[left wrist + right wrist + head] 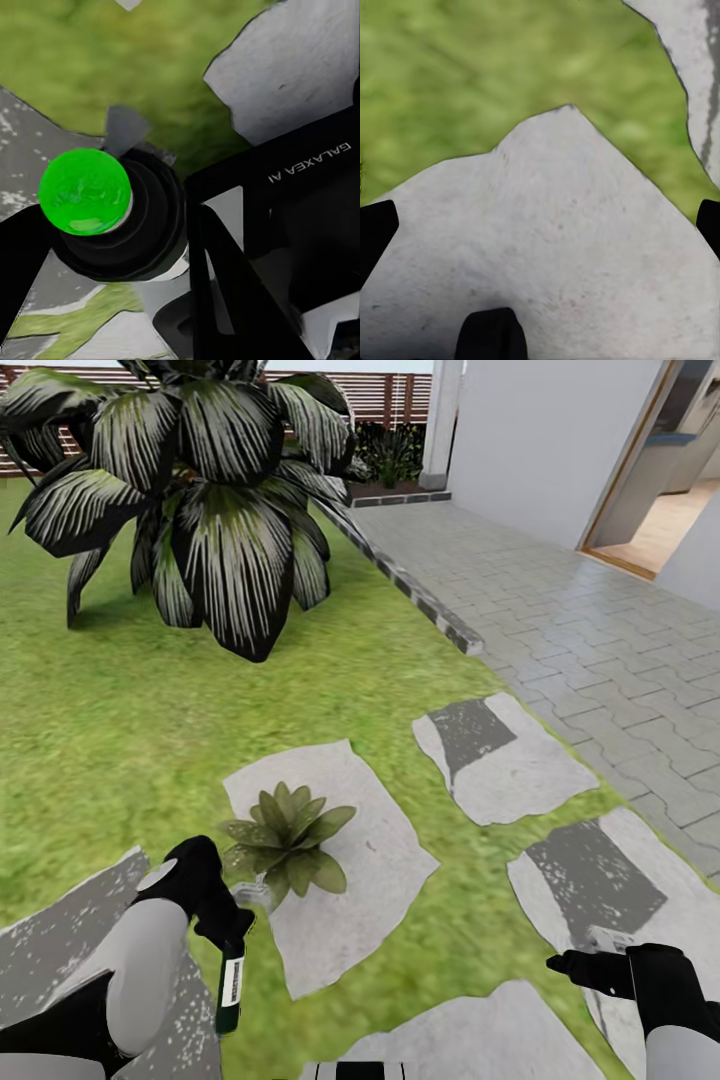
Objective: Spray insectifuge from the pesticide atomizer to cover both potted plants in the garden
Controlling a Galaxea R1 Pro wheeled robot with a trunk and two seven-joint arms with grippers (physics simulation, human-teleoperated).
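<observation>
My left gripper [230, 932] is shut on the pesticide atomizer [230, 985], a dark-green bottle with a white label hanging downward at the lower left. Its pale grey spray head [255, 895] sits right beside a potted plant [290, 840], a low green rosette on a grey stepping stone [370, 880]. In the left wrist view the bottle's round green end [84, 191] faces the camera between the black fingers [225, 270]. The second potted plant is the big striped-leaf one on the lawn behind. My right gripper [572, 964] hovers open over another stone [547, 247] at the lower right, holding nothing.
A big striped-leaf plant [200, 490] stands on the lawn behind. A stone curb [420, 595] separates the grass from a grey paved terrace [580, 620] leading to an open doorway [650, 510]. More stepping stones [500, 760] lie to the right; a wooden fence [385, 395] closes the back.
</observation>
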